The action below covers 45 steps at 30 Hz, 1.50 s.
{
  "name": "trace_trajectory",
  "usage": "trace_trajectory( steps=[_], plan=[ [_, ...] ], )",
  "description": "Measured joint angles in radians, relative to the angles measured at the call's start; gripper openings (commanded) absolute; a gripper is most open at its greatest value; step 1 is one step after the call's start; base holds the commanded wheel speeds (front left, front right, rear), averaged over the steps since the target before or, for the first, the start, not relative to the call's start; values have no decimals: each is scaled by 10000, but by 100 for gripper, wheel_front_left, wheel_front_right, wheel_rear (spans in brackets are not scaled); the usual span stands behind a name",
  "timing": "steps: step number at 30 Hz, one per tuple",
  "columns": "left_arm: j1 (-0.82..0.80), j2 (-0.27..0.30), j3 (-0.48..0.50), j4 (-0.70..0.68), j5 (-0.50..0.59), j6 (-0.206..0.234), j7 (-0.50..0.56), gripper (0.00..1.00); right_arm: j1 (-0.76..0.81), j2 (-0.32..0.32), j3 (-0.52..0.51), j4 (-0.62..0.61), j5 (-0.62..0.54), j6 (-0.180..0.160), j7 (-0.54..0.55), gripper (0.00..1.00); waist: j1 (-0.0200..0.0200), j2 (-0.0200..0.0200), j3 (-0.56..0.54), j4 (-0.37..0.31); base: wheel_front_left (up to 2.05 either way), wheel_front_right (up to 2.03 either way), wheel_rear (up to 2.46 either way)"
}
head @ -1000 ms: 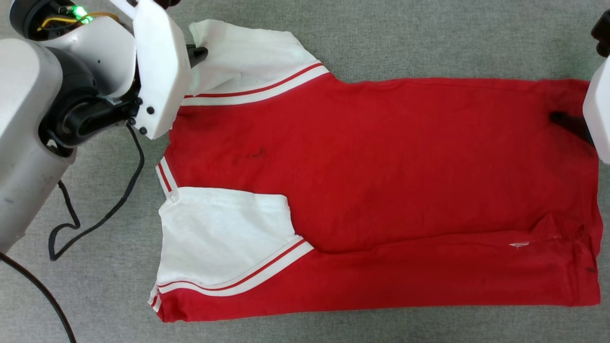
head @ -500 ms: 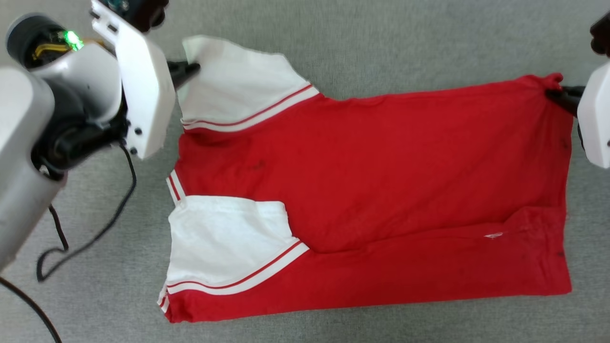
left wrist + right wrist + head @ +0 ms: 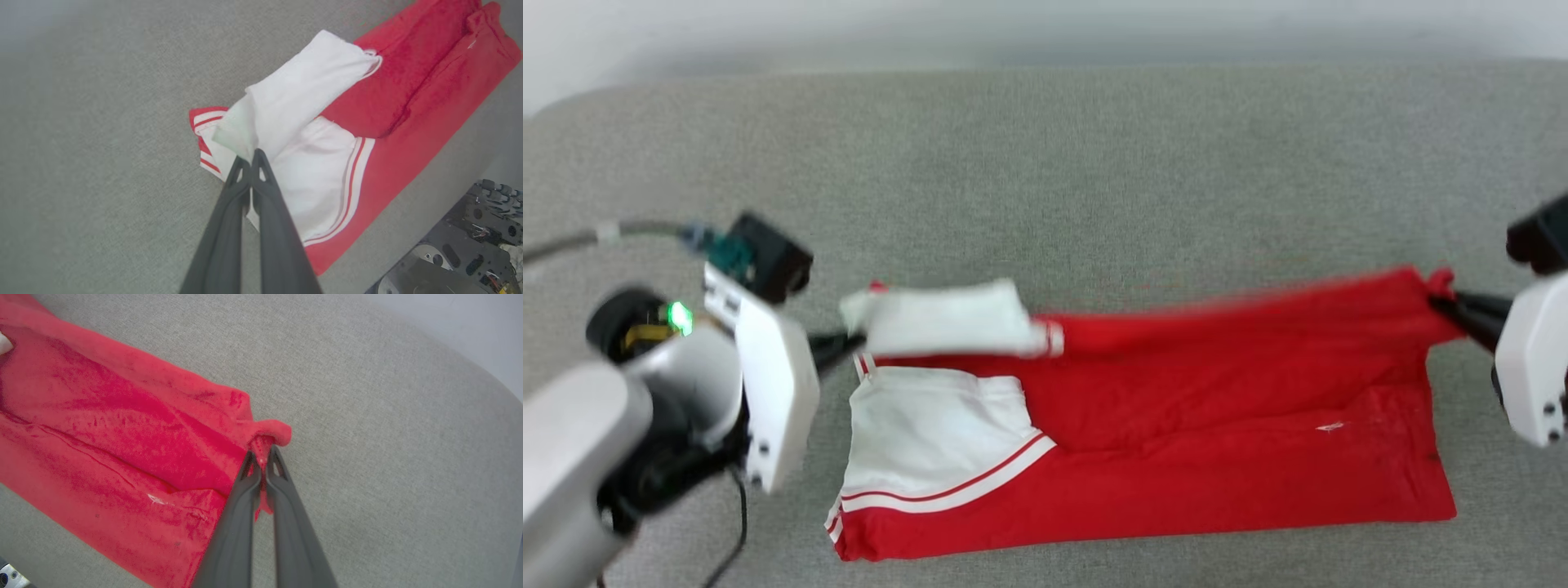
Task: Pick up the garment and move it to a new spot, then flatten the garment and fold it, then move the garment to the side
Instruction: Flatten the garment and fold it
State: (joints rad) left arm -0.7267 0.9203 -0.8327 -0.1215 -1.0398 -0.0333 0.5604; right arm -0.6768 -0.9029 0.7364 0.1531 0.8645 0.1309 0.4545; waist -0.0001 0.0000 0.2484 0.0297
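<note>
**Grey table (image 3: 1045,180): fold beginning**

At centre frame the garment (image 3: 1176,457) is lying back-up; the left tool (image 3: 250,157) is pinching the white sleeve; the right tool (image 3: 263,457) is now clamping the red hem corner; both are raising the far edge, flat a second ago, so folding is probably starting; the raised edge is blurring; lettering hidden.

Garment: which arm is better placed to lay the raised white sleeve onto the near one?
Left, probably. The jaws of the left arm are shut on the raised white sleeve, close by the near sleeve. Those of the right arm pinch the red hem corner at the opposite end.
</note>
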Motion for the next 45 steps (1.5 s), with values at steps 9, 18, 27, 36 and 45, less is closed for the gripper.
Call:
trace_trajectory(
  steps=[9,18,27,36,45],
  plan=[
    [2389,385,-443,-497,-537,648,-1014,0,2068,10,-111,-96,-96,0,-614,0,-1,0,-225,-25,0,0,0],
    [3226,-370,-924,894,-863,472,-1444,0,2673,1012,-54,1195,-502,10,-1122,0,0,0,111,-106,0,0,0],
    [3306,-426,-401,1037,-428,686,-3041,100,2674,986,-489,825,-449,2,-2196,100,1,0,-315,-115,0,0,0],
    [3787,-872,1007,773,673,2382,-6859,100,3390,706,-2836,63,44,2,-3062,100,0,0,-718,-10,0,0,0],
    [4572,-2259,2671,1120,2127,4163,-8203,100,4537,1313,-4468,1028,616,0,-2683,100,1,0,-598,170,0,0,0]
  ],
)
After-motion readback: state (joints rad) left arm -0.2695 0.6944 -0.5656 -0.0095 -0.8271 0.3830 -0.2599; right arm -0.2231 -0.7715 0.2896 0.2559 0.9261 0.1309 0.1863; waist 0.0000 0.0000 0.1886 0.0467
